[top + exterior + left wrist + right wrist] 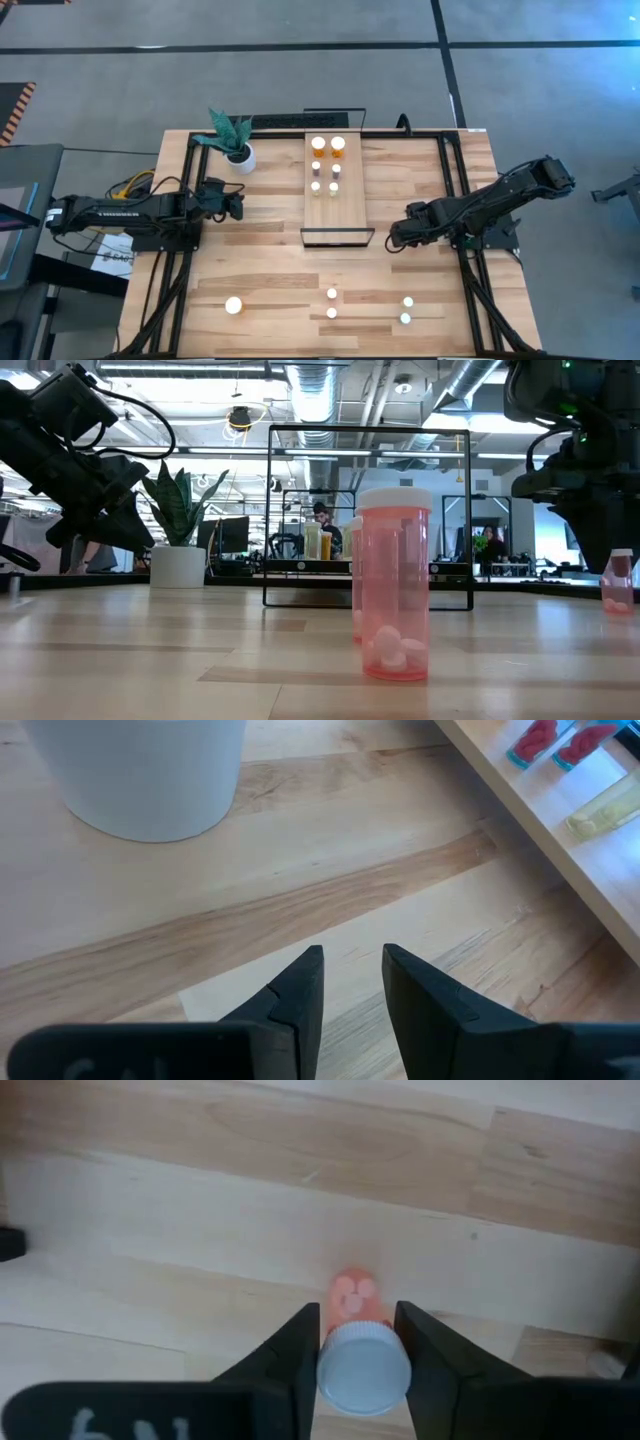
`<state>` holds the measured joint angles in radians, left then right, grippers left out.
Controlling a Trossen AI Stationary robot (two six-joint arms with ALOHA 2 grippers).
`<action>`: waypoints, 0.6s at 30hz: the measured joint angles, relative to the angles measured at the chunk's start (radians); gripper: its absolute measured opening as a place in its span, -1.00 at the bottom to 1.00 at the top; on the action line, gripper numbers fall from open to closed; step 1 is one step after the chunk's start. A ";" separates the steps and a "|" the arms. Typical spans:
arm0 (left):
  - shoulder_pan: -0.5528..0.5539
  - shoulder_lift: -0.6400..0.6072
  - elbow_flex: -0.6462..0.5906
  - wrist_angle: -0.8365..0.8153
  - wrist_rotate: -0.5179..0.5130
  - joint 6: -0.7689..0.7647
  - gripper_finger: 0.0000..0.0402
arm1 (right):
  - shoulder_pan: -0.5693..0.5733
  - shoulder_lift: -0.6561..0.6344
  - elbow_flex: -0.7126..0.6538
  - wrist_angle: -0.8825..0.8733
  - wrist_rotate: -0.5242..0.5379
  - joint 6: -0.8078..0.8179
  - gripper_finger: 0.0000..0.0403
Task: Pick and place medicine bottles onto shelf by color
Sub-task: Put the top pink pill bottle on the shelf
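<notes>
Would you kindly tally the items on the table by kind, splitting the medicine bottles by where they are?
On the shelf, medicine bottles: 6
Standing loose on the table, bottles: 5
In the right gripper, bottle: 1
One potted plant: 1
Total: 13

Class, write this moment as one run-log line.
right end effector: shut on pink pill bottle, beside shelf | left end effector: part open, idle near plant pot
</notes>
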<state>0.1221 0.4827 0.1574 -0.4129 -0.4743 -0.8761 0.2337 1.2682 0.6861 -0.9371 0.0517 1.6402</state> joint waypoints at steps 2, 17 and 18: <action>0.000 0.000 0.000 0.000 0.000 0.000 -0.55 | -0.002 0.000 0.000 0.000 0.000 0.000 -0.31; 0.000 0.000 0.000 0.000 0.000 0.000 -0.55 | -0.140 0.000 0.098 -0.047 0.008 -0.177 -0.33; 0.000 0.000 0.000 0.000 0.000 0.000 -0.55 | -0.152 0.000 0.103 -0.046 0.019 -0.197 -0.33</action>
<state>0.1222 0.4824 0.1574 -0.4129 -0.4741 -0.8761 0.0818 1.2682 0.7888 -0.9833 0.0705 1.4436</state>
